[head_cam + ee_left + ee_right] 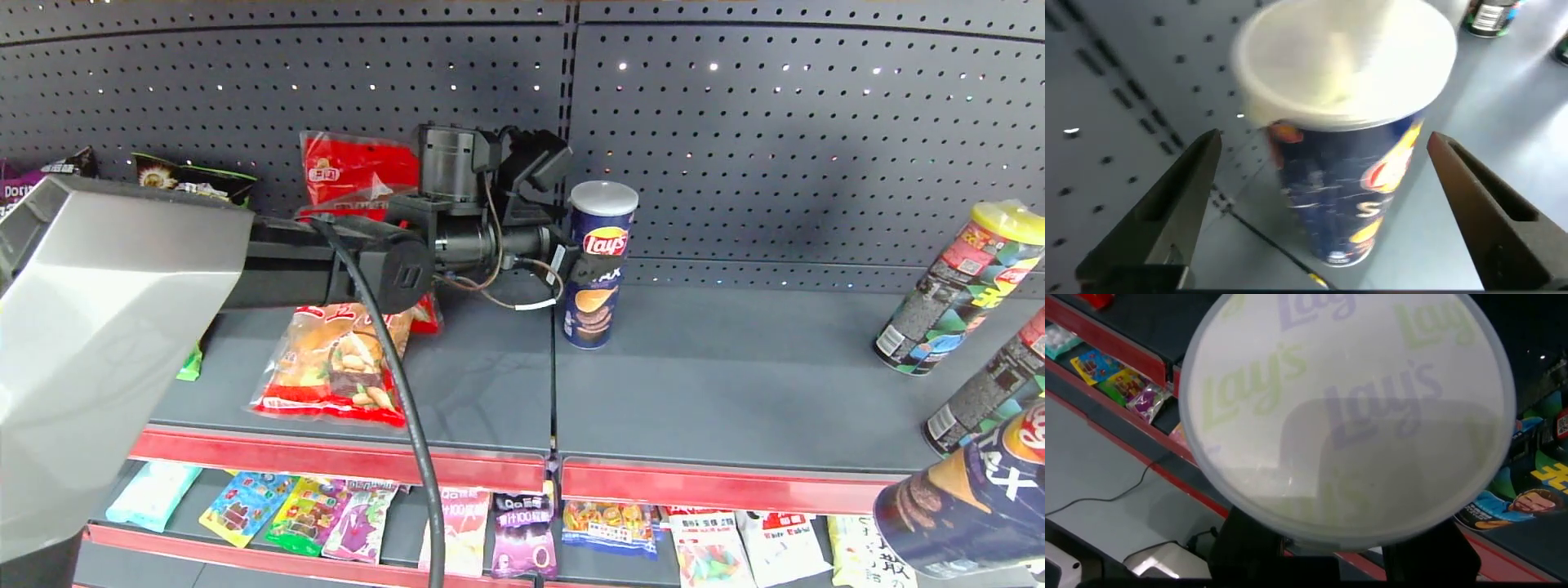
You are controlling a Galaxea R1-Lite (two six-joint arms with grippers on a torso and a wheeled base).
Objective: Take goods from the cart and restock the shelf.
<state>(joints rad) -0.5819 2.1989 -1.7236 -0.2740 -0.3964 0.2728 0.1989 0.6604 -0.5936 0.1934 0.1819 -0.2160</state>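
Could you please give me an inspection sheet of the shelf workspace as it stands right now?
Surface: grey shelf with a red front strip, partly stocked.
Job's things: blue chip can upright on the shelf; second blue can held tilted in front of the shelf's right end.
Clutter: peanut bag propped up, leaning back; red bag behind it; two dark patterned cans at the right end.
Grippers: left pincer open, its fingers either side of the upright can and apart from it; right pincer shut on the second blue can.
Cables: black cable hanging across the peanut bag.
Surroundings: pegboard back wall; sachets on the lower shelf.
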